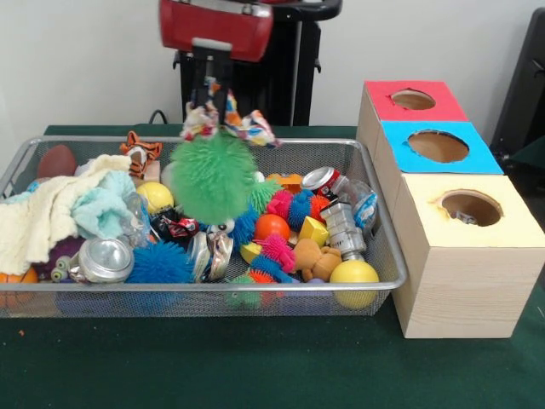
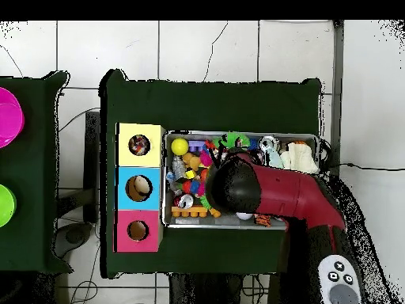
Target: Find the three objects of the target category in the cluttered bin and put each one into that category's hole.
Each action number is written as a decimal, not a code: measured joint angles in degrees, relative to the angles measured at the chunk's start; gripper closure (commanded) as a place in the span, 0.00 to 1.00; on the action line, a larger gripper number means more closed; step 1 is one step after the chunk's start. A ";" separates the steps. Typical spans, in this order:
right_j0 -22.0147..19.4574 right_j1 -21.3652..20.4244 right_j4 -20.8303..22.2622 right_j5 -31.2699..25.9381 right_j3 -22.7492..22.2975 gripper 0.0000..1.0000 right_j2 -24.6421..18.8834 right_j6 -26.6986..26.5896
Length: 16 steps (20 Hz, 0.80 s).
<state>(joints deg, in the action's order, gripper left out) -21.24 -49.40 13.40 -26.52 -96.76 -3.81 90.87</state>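
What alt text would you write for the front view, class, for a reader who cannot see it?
A robot gripper holds a patterned cloth scrap, with a spiky green ball just below it, above a wire bin crammed with toys, cans and cloths. Beside the bin stand red, blue and yellow boxes, each with a round hole.

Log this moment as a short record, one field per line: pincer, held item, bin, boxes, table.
pincer: raised above the bin, shut on a patterned cloth scrap
held item: patterned cloth scrap, with a green spiky ball just below it
bin: wire mesh bin full of mixed toys, crushed cans, balls and a cream cloth
boxes: red-topped box, blue-topped box, yellow-topped box in a row beside the bin, one round hole each
table: green cloth
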 measured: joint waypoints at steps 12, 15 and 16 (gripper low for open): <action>2.96 2.80 -3.00 3.38 -3.96 1.00 0.21 0.00; 3.38 3.79 -3.13 5.92 -4.99 1.00 0.43 0.00; 3.62 4.25 -3.15 7.15 -5.35 1.00 0.64 0.01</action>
<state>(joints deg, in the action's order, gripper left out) -17.62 -45.15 10.24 -19.37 -102.11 -3.17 90.87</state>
